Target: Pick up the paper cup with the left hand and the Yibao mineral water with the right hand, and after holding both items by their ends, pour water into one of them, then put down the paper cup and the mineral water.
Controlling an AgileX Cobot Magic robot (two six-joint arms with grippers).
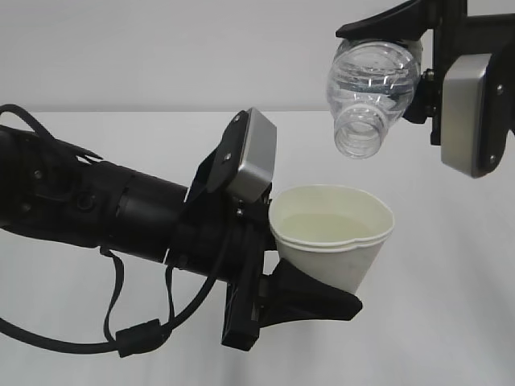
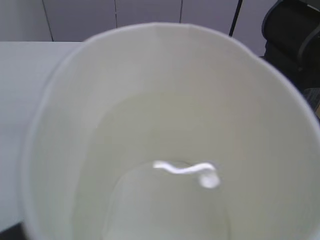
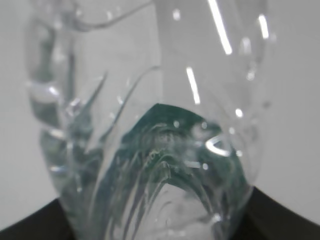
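Exterior view: no label readable; right pincer [image 1: 402,36] clamps the Yibao mineral water [image 1: 372,95], mouth tipped toward 7 o'clock; left pincer [image 1: 310,277] grips the paper cup [image 1: 334,237].

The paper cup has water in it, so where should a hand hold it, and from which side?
Hold the paper cup low on its tapered wall, coming in from the side, as the left hand does now. Its mouth is open and water fills it, so it must stay upright. The narrow lower part fits between fingers; squeezing near the rim could spill it.
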